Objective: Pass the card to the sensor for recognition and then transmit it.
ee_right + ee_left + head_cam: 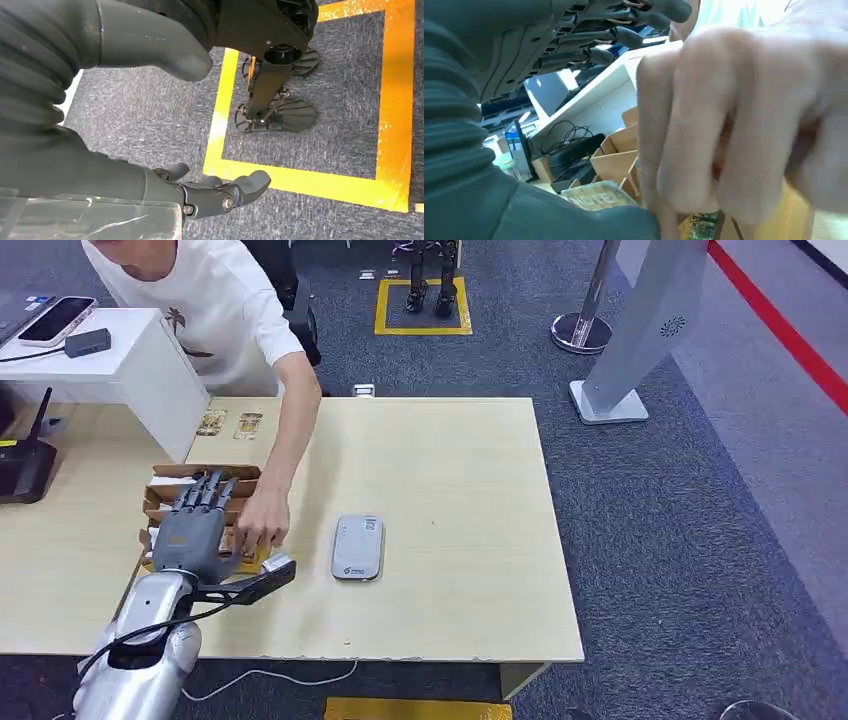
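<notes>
My left hand (pixel 193 528) lies flat over a cardboard card box (pixel 160 490) at the table's left, with its fingers (pixel 614 36) stretched out, its thumb spread to the side and nothing in it. A person's hand (pixel 262 525) reaches into the same box right beside my hand and looms large in the left wrist view (pixel 744 125). A pale card (pixel 596 196) lies in the box under my hand. The grey-white sensor (pixel 358 547) lies flat on the table just right of the box. My right hand (pixel 100 170) hangs over the floor with its fingers apart, holding nothing.
The person in a white shirt (pixel 200 300) leans in from the far left. Two loose cards (pixel 230 425) lie at the far edge of the wooden table (pixel 460 500). A black router (pixel 25 465) stands at the left, and a white stand (pixel 130 350) carries a phone.
</notes>
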You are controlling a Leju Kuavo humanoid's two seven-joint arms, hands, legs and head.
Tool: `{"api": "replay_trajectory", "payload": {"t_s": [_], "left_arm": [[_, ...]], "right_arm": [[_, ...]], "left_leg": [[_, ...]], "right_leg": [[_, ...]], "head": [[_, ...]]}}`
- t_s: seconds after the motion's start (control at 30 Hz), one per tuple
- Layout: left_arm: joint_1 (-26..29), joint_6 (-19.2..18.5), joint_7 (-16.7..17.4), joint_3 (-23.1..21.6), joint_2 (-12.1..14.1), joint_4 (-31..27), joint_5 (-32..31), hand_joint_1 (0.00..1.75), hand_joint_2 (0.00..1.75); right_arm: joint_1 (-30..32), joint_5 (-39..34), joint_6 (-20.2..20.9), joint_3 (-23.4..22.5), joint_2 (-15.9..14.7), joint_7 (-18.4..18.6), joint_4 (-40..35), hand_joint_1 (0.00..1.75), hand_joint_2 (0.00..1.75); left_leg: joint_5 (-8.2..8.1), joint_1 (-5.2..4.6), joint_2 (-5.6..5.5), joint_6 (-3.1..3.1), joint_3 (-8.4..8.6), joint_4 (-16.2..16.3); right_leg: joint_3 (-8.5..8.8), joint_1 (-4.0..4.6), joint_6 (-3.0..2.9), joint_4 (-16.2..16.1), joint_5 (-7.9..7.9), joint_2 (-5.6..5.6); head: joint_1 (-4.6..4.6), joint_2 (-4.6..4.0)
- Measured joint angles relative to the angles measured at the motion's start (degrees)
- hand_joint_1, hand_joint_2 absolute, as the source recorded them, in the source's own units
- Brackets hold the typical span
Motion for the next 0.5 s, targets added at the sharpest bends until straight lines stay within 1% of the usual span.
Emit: {"api": "replay_trajectory", "payload": {"t_s": [0.5], "left_arm": [[0.01, -0.26, 0.0, -0.11, 1.23, -0.83, -0.31, 0.0, 1.75]], "right_arm": [[0.13, -0.07, 0.0, 0.0, 0.0, -0.2, 0.0, 0.0, 1.75]], "left_leg": [[0.0, 0.0, 0.0, 0.0, 0.0, 0.0]], "right_leg": [[0.0, 0.0, 0.0, 0.0, 0.0, 0.0]], "head": [[0.0, 0.0]]}}
